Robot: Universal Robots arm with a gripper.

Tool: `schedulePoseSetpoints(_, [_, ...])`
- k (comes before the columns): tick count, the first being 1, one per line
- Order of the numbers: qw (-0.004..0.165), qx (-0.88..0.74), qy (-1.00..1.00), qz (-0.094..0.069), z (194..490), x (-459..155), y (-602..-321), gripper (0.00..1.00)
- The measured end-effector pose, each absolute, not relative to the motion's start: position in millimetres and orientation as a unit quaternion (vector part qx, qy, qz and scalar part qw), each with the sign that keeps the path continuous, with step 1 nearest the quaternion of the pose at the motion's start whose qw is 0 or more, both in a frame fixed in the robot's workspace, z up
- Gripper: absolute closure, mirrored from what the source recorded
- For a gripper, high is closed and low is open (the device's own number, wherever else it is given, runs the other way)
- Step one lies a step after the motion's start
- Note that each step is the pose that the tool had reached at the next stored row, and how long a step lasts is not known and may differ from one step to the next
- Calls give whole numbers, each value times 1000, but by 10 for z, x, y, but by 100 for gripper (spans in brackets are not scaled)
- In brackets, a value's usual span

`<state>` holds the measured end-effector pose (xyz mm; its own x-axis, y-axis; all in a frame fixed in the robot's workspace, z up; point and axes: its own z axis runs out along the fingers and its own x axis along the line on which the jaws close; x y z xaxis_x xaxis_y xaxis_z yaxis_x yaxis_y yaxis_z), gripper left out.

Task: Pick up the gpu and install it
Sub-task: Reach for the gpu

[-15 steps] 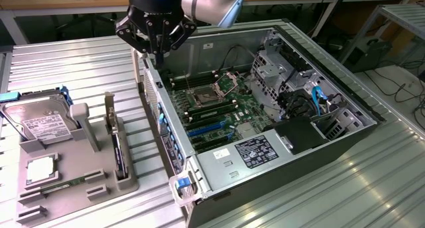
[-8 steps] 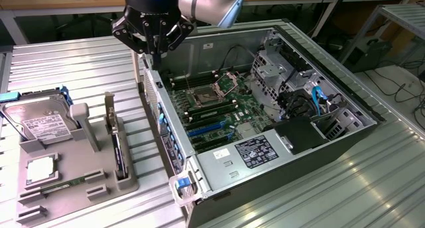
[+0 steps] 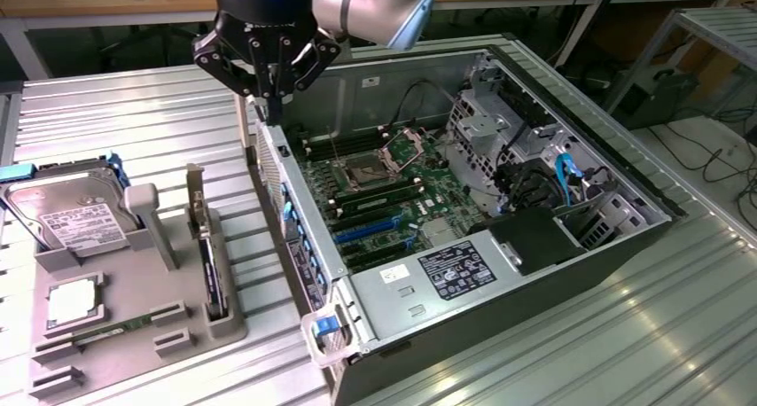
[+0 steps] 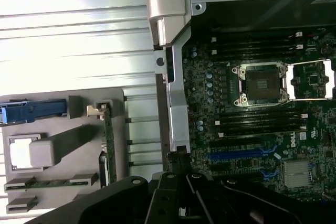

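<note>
The gpu stands on its edge in a slot of the grey holder tray at the exterior view's left, its silver end bracket at the far end. In the wrist view the gpu is a thin strip seen edge-on beside the computer case. My gripper hangs above the case's left wall, beyond the gpu's far end and well above it. Its fingers come together to a point with nothing between them. The dark gripper body looms over the case wall in the wrist view.
The open computer case lies on the ribbed metal table with its motherboard and blue slots exposed. On the tray sit a silver hard drive, a green memory stick and a square chip.
</note>
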<state>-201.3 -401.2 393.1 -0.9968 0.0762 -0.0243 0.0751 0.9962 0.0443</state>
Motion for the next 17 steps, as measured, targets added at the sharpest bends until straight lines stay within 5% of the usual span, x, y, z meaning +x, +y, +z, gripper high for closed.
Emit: schedulePoseSetpoints(17, [13, 38, 999, 22, 3929, -2148, -4015, 89])
